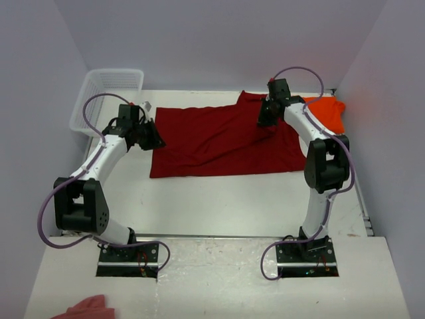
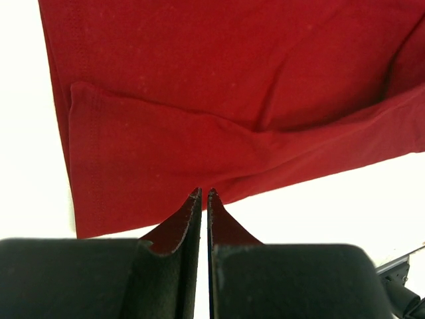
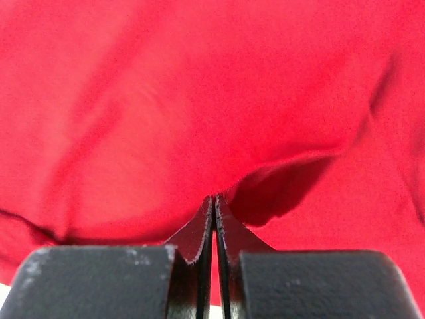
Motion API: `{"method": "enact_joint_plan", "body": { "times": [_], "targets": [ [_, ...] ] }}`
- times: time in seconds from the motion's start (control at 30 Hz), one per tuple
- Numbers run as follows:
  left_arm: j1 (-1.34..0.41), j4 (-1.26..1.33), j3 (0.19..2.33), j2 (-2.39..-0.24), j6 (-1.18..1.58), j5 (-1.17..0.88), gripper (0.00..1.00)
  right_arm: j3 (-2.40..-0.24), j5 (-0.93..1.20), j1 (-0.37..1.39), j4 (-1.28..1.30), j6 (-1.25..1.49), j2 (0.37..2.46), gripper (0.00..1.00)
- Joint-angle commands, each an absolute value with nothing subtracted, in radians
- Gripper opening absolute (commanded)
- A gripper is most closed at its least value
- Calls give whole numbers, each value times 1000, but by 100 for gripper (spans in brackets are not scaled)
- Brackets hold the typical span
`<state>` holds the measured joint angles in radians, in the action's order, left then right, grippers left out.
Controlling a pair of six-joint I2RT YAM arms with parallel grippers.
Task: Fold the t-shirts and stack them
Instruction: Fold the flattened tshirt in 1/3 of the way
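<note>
The dark crimson t-shirt [image 1: 212,139] lies spread across the middle of the table, with a long fold along its near side in the left wrist view [image 2: 232,100]. My left gripper [image 1: 158,141] is at its left edge, shut, its tips [image 2: 204,193] well above the cloth's edge; no cloth shows between the fingers. My right gripper [image 1: 267,121] is over the shirt's far right part, shut on a raised pinch of the crimson cloth [image 3: 199,100], its tips [image 3: 214,197] at the pinch with a shadow beside them. The orange t-shirt [image 1: 327,109] lies folded at the far right, partly behind the right arm.
A white mesh basket [image 1: 109,100] stands at the far left corner. A pale pink cloth scrap [image 1: 89,308] lies at the near left, in front of the arm bases. Walls close the table on the left, back and right.
</note>
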<state>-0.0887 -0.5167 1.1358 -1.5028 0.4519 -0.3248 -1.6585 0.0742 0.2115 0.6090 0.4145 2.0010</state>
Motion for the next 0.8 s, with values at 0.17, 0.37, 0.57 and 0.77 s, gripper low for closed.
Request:
{"method": "enact_joint_plan", "body": {
  "times": [0.17,0.37,0.57,0.77],
  "targets": [
    [-92,-488,1146,-1551,428,-304,6,-2121,194,221,727,350,2247,0],
    [-92,-500,1157,-1565,437,-261,6,-2387,207,224,791,331,2450,90],
    [-95,-500,1183,-1612,453,-233,5,-1875,112,235,588,324,2068,95],
    [-103,-549,1255,-1719,442,-157,23,-1576,31,252,568,337,1789,91]
  ]
}}
